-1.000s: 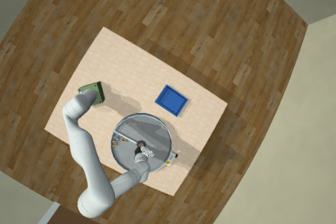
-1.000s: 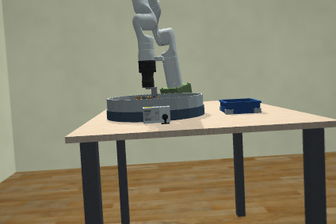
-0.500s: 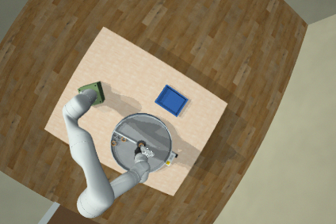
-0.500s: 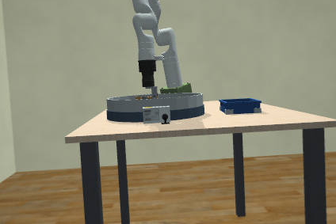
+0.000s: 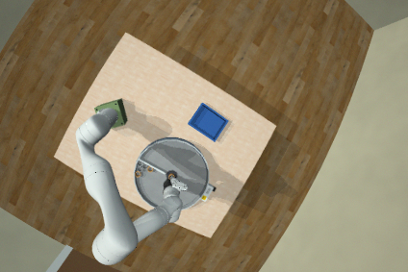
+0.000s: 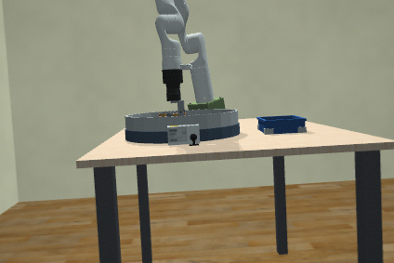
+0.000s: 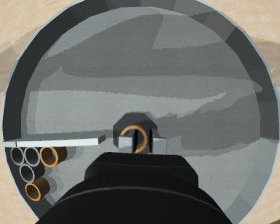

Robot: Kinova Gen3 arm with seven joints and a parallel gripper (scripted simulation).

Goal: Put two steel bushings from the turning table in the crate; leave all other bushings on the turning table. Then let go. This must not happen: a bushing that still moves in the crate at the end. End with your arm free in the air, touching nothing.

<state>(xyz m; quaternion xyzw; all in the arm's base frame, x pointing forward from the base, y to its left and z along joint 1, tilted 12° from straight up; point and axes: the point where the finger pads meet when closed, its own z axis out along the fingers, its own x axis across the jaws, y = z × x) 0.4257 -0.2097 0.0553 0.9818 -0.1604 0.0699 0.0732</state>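
Top: blue crate point(image 5: 208, 122) point(image 6: 282, 125) on the table; steel bushings point(image 5: 143, 165) point(image 7: 35, 172) on the turning table point(image 5: 154, 197) point(image 6: 139, 123) point(image 7: 206, 75), none visible in the crate.
Exterior: claw point(image 5: 171, 178) point(image 6: 178, 108) point(image 7: 143, 136) pointing down, low over the turntable.
Wrist: claw partly spread, no steel bushing held, above an orange ring point(image 7: 126, 131). Three grey-rimmed bushings beside the divider point(image 7: 61, 143); presumably stiff, smooth, apt to roll; best pinched across the outer wall, clear of bronze neighbours point(image 7: 55, 156).

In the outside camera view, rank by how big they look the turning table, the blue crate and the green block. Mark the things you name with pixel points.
1. Turning table point(image 5: 171, 138) point(image 6: 149, 123) point(image 7: 36, 27)
2. Blue crate point(image 5: 208, 121) point(image 6: 282, 124)
3. Green block point(image 5: 122, 106) point(image 6: 216, 103), partly hidden
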